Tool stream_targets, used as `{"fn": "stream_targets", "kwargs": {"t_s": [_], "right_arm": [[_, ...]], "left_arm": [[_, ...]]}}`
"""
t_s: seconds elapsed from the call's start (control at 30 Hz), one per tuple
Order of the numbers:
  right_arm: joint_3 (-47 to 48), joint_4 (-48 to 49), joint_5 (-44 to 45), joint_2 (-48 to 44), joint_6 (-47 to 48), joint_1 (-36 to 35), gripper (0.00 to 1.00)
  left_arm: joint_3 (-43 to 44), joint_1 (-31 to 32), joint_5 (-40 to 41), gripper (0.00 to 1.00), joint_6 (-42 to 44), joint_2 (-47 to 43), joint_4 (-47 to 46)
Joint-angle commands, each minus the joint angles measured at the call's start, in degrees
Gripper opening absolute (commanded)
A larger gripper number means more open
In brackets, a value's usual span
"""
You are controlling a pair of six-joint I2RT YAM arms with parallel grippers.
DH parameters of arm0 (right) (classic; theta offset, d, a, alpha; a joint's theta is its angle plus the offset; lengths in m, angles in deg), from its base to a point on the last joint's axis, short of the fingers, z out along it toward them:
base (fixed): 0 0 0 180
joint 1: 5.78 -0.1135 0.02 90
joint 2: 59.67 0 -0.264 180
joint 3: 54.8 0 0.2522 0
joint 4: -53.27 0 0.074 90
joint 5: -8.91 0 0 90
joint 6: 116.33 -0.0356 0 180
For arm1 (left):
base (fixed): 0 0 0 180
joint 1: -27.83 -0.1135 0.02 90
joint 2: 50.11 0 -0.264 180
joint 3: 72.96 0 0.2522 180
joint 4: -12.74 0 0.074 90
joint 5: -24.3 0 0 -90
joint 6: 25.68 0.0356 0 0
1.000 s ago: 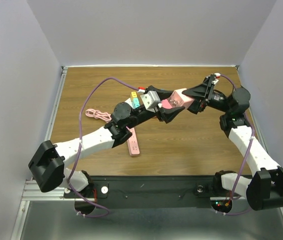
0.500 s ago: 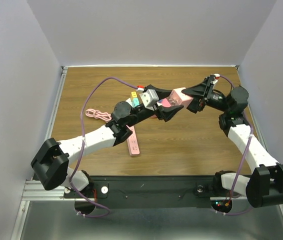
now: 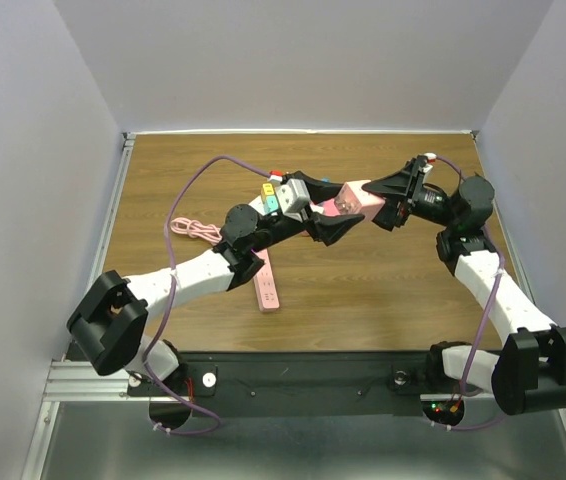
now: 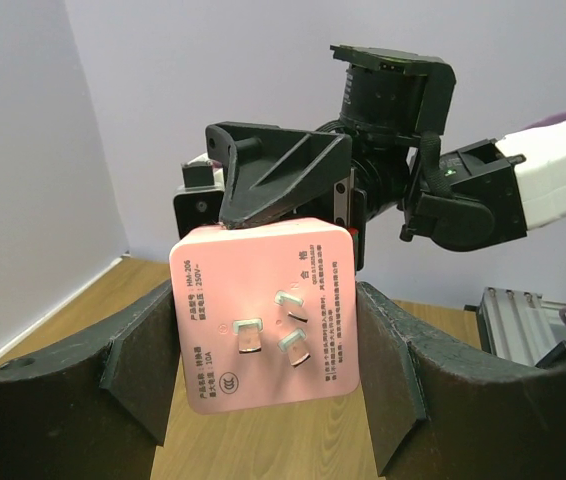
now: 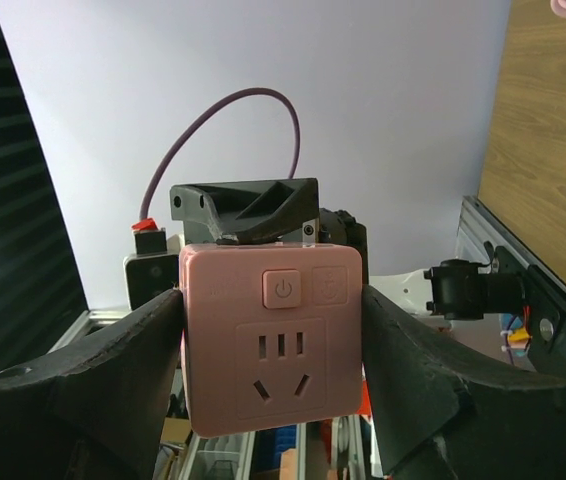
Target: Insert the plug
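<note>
Pink plug [image 3: 351,200]: top view, held in the air between both grippers, above the table [image 3: 393,300].
Left gripper [image 3: 325,207]: clenched on the plug from its left.
Right gripper [image 3: 371,200]: clenched on it from the opposite side (a shared hold).
Power strip [image 3: 266,285]: flat on the table beside the left forearm, well apart from the plug.
Prong face [image 4: 263,330]: left wrist view, squarely between the left fingers [image 4: 138,370], both pads touching the plug's sides; a right finger [image 4: 283,180] presses its top edge.
Socket face [image 5: 275,370]: right wrist view, between the right fingers [image 5: 123,360], power button [image 5: 282,289] uppermost; a left finger [image 5: 253,205] lies on top.
</note>
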Motion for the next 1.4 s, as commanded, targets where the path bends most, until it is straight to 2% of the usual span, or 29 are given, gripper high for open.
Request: {"fn": "stream_targets", "kwargs": {"t_s": [0.0, 0.17, 0.33, 0.43, 0.5, 0.67, 0.73, 0.77, 0.87, 0.97, 1.0, 1.07, 1.1, 1.13, 1.23, 1.3, 1.33, 1.37], "right_arm": [[1.76, 7.48, -2.84, -2.74, -3.99, -0.83, 0.55], [2.99, 7.74, -3.29, -2.82, -4.60, -1.27, 0.68], [2.47, 8.09, -3.29, -3.44, -5.13, -1.71, 0.75], [2.64, 8.53, -3.55, -3.70, -5.31, -1.89, 0.84], [2.99, 8.62, -3.90, -3.88, -5.31, -2.06, 0.94], [1.94, 8.71, -3.72, -4.32, -5.40, -2.15, 0.93], [1.42, 8.62, -3.46, -4.49, -5.40, -2.15, 0.87], [0.98, 8.71, -3.37, -4.49, -5.31, -2.06, 0.77], [0.71, 8.71, -3.11, -4.49, -5.13, -2.06, 0.66], [0.53, 8.97, -2.76, -4.14, -4.78, -2.15, 0.35], [0.27, 8.97, -2.76, -4.06, -4.61, -2.15, 0.15], [-0.08, 8.97, -2.41, -4.05, -4.34, -2.15, 0.01], [-0.17, 8.97, -2.14, -4.05, -3.99, -2.15, 0.00], [-0.17, 8.97, -1.88, -3.97, -3.38, -2.15, 0.00], [0.01, 9.06, -0.74, -3.36, -1.36, -2.06, 0.00], [-0.08, 9.15, 0.40, -2.91, 1.54, -1.71, 0.00], [-0.17, 9.15, 1.62, -2.04, 2.59, -1.54, 0.00], [0.09, 9.32, 2.07, -1.51, 4.60, -1.36, 0.00]], "left_arm": [[-1.00, -0.28, -3.09, 0.00, -1.64, 2.11, 0.25], [-0.29, -0.28, -3.36, 0.00, -2.08, 3.25, -1.68], [0.85, -0.28, -4.23, 0.00, -3.57, 4.40, -3.26], [1.20, -0.28, -4.50, 0.00, -4.36, 5.19, -4.41], [1.55, -0.28, -4.50, 0.00, -4.37, 5.63, -4.50], [2.08, -0.28, -5.20, 0.00, -4.98, 6.33, -5.02], [1.82, -0.28, -5.20, 0.00, -5.16, 6.07, -5.29], [1.47, -0.28, -5.12, 0.00, -5.16, 5.89, -5.29], [0.42, -0.37, -5.03, 0.00, -5.16, 5.45, -5.29], [-0.81, -0.45, -4.59, 0.00, -5.16, 4.93, -5.11], [-0.99, -0.46, -4.33, 0.00, -4.98, 4.84, -3.89], [-0.21, -0.45, -3.80, 0.07, -4.89, 5.10, -1.61], [0.23, -0.63, -2.32, 0.18, -4.81, 5.36, 1.54], [1.19, -0.89, -1.61, 0.39, -4.89, 5.54, 3.22], [1.21, -1.95, -0.19, 0.55, -6.21, 5.37, 6.48], [-0.28, -3.00, 0.77, 0.71, -6.82, 3.80, 7.10], [-0.81, -3.27, 1.12, 0.93, -6.74, 3.09, 7.71], [-1.78, -3.62, 1.56, 0.99, -6.57, 2.38, 8.42]]}}
